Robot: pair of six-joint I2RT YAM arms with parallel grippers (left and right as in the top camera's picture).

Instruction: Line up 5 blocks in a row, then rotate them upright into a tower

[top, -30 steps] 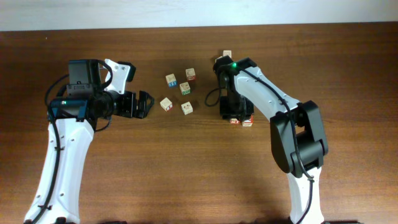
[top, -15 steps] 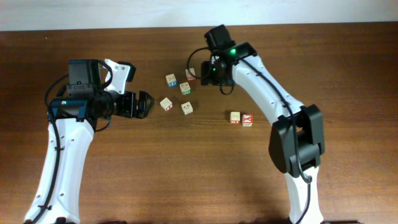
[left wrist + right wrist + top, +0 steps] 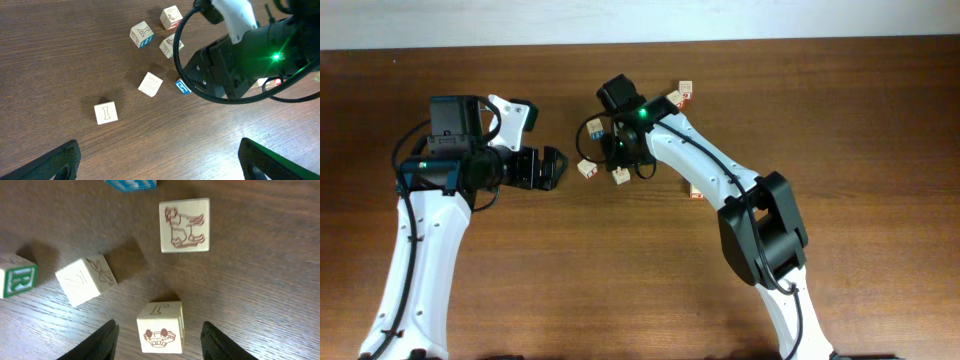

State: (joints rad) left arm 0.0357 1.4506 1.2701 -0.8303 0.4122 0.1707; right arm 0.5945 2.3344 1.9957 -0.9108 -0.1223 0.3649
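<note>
We looked at the right gripper (image 3: 618, 152) from its own camera. Its two fingers (image 3: 108, 341) stood apart, one on each side of the block with a T on top (image 3: 160, 326), and there was a gap on both sides, so nothing was held. That block sat flat on the table (image 3: 260, 280). Near it lay three more: one with a brown animal drawing (image 3: 184, 225), a tilted one (image 3: 85, 279) and one with a green R (image 3: 17, 281).

The left gripper (image 3: 552, 168) waited off to the side, wide open and empty.

We thought these little wooden cubes would be light and hard, and would not squash. Their sides looked smooth, so one might slip or spin. We would pinch the T block on two flat sides facing each other — in the middle, not on the corners.
</note>
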